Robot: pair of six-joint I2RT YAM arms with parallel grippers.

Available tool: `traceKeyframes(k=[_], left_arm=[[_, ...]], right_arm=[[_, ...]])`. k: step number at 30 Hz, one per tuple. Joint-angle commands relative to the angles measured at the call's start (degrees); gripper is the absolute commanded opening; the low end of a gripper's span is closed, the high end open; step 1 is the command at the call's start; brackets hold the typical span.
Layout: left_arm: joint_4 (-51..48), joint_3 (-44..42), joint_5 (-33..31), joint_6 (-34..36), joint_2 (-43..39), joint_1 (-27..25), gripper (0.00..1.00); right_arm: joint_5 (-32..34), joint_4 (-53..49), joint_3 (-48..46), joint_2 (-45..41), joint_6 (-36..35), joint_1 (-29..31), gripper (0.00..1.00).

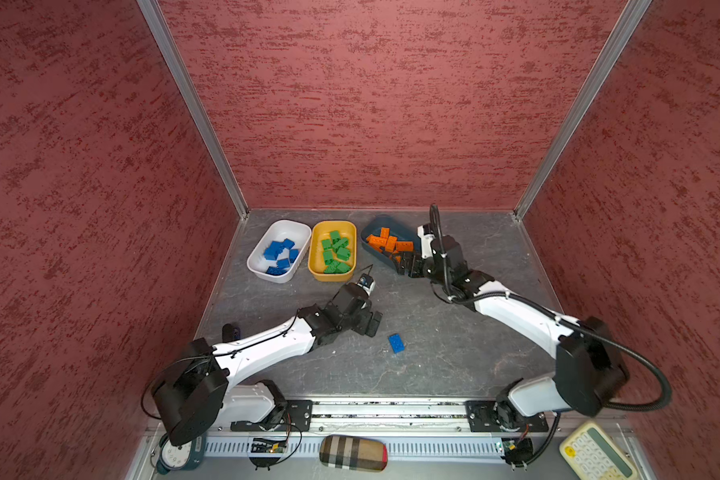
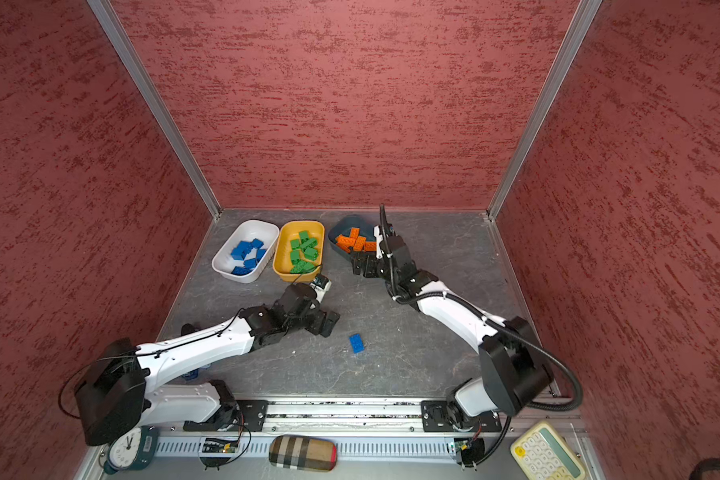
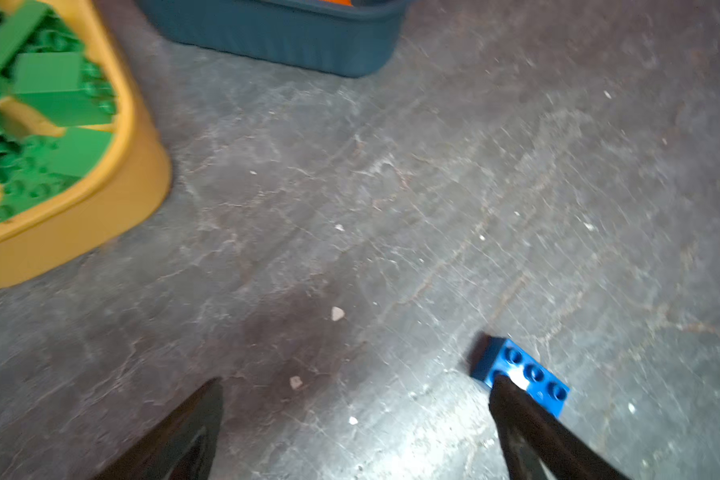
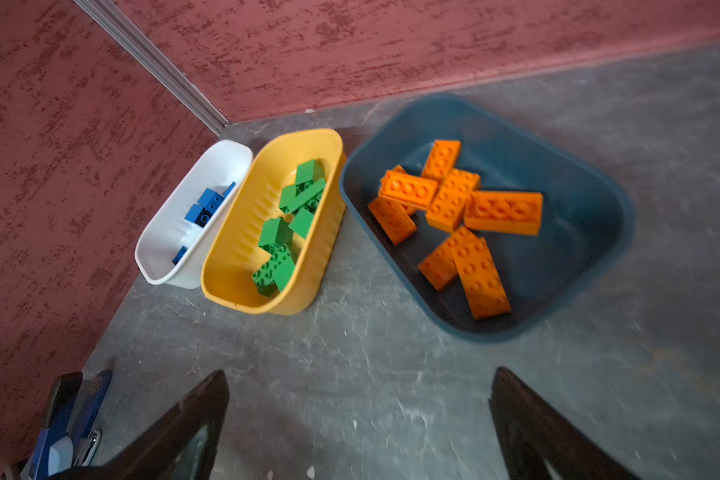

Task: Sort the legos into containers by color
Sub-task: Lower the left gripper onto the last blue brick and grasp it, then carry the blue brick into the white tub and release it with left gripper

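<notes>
1. One loose blue brick lies studs up on the table, in front of the tubs and between the two arms in both top views.
2. The left pincer hangs just beside it, spread wide with nothing between its fingers. In the left wrist view one fingertip overlaps the brick's corner. The top views show a small gap, so they do not touch.
3. Along the back wall stand the white tub with blue bricks, the yellow tub with green bricks, and the teal tub with orange bricks.
4. The right pincer hovers at the teal tub's near edge. The right wrist view shows this pincer spread and empty.
5. In the top views the right arm hides part of the teal tub. The right wrist view shows the whole tub and its orange pile.
6. That view also shows the white tub pressed against the yellow one, and bare table between the yellow and teal tubs.
7. A blue and black tool lies near the left wall; the left arm partly hides it in the top views.
8. The middle of the table is bare around the loose brick. A clock, a plaid case and a calculator sit beyond the front rail.
</notes>
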Motion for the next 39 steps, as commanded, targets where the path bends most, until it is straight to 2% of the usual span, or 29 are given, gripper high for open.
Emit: traceKeyframes(k=[1, 4, 6, 9, 15, 22, 24, 29, 33, 37, 39], left_arm=[[1.73, 2.30, 5.47, 7.30, 2.09, -2.37, 0.99], [-1.82, 5.73, 11.16, 10.55, 6.09, -3.91, 0.99], [-4.69, 8.54, 10.98, 12.55, 9.31, -5.66, 0.99], [-8.57, 12.34, 10.53, 15.35, 13.96, -7.90, 0.99], [-19.09, 22.04, 4.22, 15.93, 24.75, -10.25, 0.99], [-22.30, 25.47, 8.33, 18.22, 28.89, -10.15, 0.98], [-22.88, 26.10, 9.08, 18.97, 30.41, -10.18, 0.94], [-21.63, 27.34, 2.14, 20.19, 34.44, -11.30, 0.83], [-21.36, 27.42, 2.77, 20.78, 35.16, -11.50, 0.65], [-21.07, 26.63, 2.52, 20.12, 34.32, -11.42, 0.40], [-20.81, 26.07, 2.81, 19.58, 33.42, -11.18, 0.33]], right_arm=[[8.90, 1.80, -7.41, -6.18, 8.51, 0.07, 0.99], [16.30, -0.26, -13.14, -11.56, 13.70, -0.11, 0.99], [21.01, -4.49, -14.48, -13.98, 17.01, -0.19, 0.99], [25.69, -6.69, -16.79, -17.57, 18.19, -0.28, 0.99], [30.01, -1.61, -22.95, -24.16, 19.47, -0.53, 0.99], [31.84, -2.62, -23.49, -25.49, 18.13, -0.69, 0.99], [32.02, -2.92, -23.42, -25.49, 18.13, -0.72, 0.99], [31.85, -2.04, -23.50, -25.06, 17.91, -0.81, 0.99], [31.40, -1.95, -22.99, -24.22, 17.50, -0.77, 0.99], [31.45, -1.57, -22.31, -23.01, 17.21, -0.81, 0.99], [30.95, -0.87, -21.77, -21.94, 16.62, -0.81, 0.99]])
